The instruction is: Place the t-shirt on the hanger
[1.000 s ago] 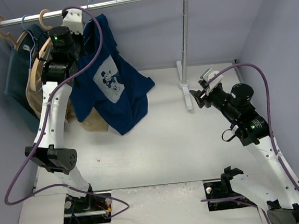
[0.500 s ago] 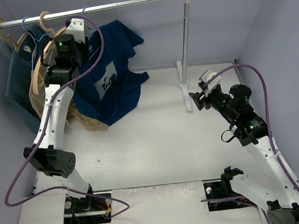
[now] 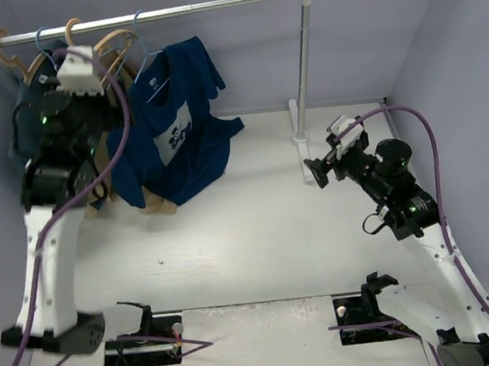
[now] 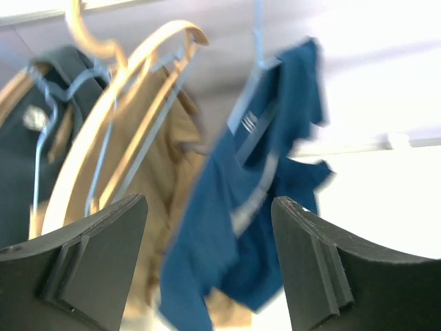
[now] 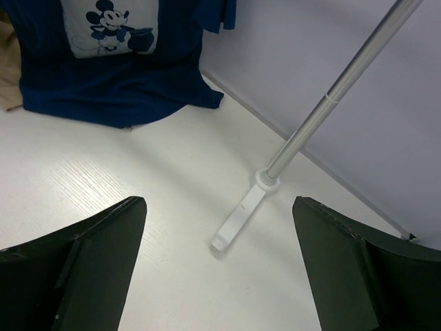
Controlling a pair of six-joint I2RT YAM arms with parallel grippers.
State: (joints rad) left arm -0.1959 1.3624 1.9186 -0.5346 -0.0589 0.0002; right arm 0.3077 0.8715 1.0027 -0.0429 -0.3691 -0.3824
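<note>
The navy t-shirt [image 3: 179,124] with its Mickey print hangs on the light-blue hanger [image 3: 140,38], whose hook sits over the rail [image 3: 212,3]. In the left wrist view the t-shirt [image 4: 282,138] and hanger [image 4: 256,76] are blurred and well beyond the fingers. My left gripper [image 3: 80,65] [image 4: 210,265] is open, empty, and to the left of the shirt. My right gripper [image 3: 322,168] [image 5: 217,269] is open and empty above the table, right of the rack's post. The t-shirt's [image 5: 114,62] hem rests on the table.
A tan garment [image 3: 143,199] and a dark teal garment [image 3: 26,116] hang on wooden hangers [image 3: 112,42] at the rail's left end. The rack's post [image 3: 303,66] and white foot [image 5: 241,214] stand between the two arms. Purple walls close in on all sides.
My left gripper has opened, let go of the hanger and drawn back to the left. The shirt now hangs free on the rail. The right gripper has opened wider.
</note>
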